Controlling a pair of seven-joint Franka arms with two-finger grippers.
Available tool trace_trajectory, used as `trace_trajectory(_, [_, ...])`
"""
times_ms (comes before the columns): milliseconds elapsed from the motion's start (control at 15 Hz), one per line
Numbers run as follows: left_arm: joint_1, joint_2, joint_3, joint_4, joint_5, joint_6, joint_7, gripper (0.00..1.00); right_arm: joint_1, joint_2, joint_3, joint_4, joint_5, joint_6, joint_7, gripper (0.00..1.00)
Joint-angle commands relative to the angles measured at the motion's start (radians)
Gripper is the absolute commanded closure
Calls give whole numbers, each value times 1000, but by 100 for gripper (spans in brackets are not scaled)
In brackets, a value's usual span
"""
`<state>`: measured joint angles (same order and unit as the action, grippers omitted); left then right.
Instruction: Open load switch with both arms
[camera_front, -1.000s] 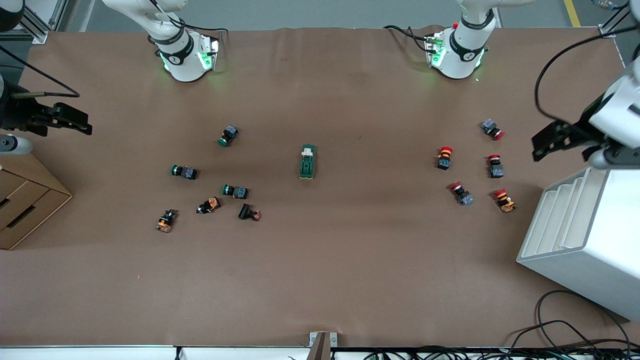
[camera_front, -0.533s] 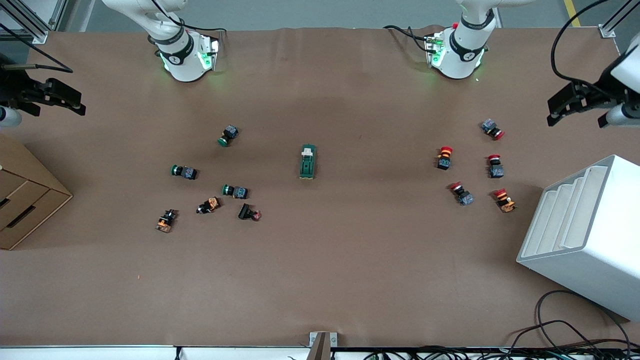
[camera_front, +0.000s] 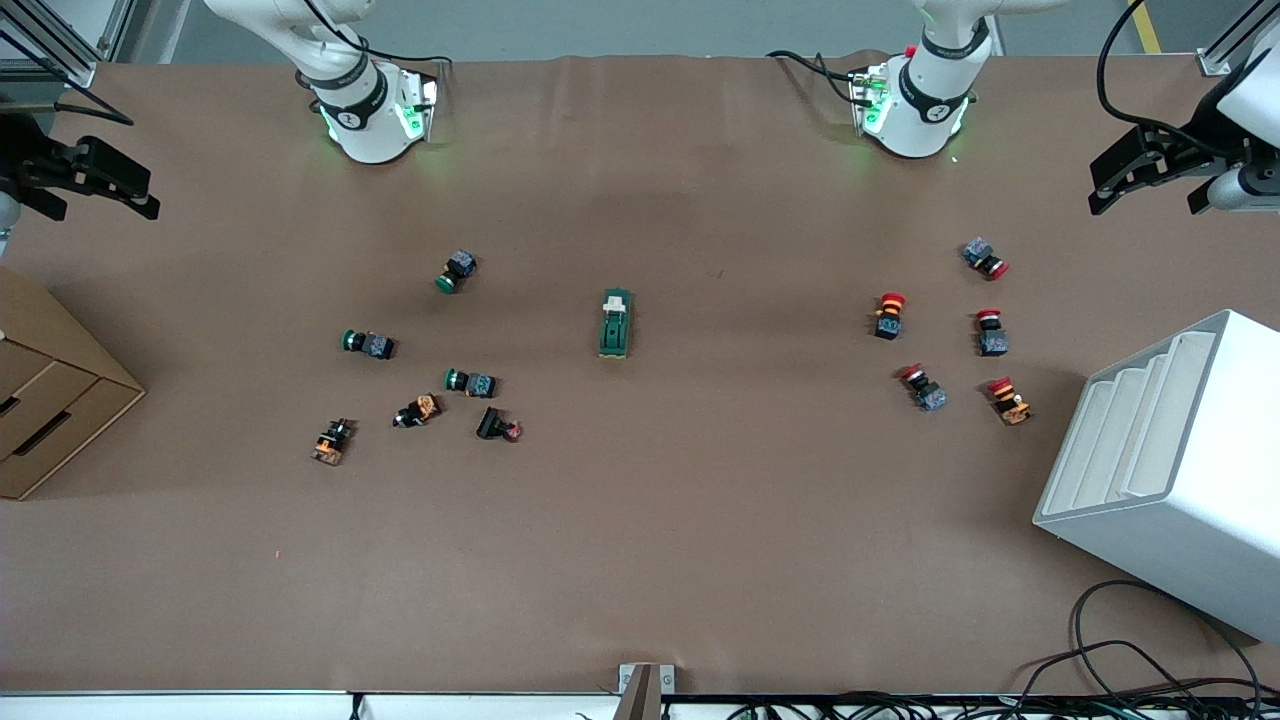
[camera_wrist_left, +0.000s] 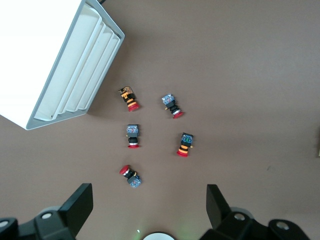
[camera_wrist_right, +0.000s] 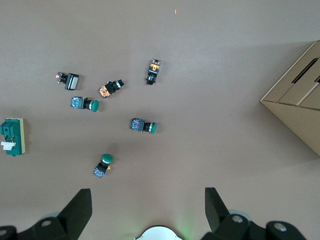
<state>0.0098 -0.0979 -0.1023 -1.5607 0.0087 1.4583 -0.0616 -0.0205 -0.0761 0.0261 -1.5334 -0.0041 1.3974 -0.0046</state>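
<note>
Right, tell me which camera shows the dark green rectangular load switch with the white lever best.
The front view: the dark green rectangular load switch lies whole and unobstructed mid-table, white lever end toward the robots' bases. The right wrist view catches it only at the picture's edge. The left wrist view does not show it.

High front view, wrist views overhead

Table (camera_front: 640, 560): brown covering. Green-capped push buttons (camera_front: 368, 344), three, with orange and black parts (mixed loosely), toward the right arm's end. Red-capped push buttons (camera_front: 990, 332), five, toward the left arm's end. White stepped rack (camera_front: 1170, 470) beside them. Cardboard box (camera_front: 50, 400) with slots.
</note>
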Motion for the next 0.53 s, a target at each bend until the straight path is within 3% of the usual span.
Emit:
trace_trajectory(0, [7, -17, 0, -16, -38, -7, -9, 0, 8, -28, -8, -40, 12, 23, -2, 0])
trace_trajectory(467, [7, 20, 0, 31, -30, -7, -7, 0, 28, -28, -8, -39, 10, 25, -2, 0])
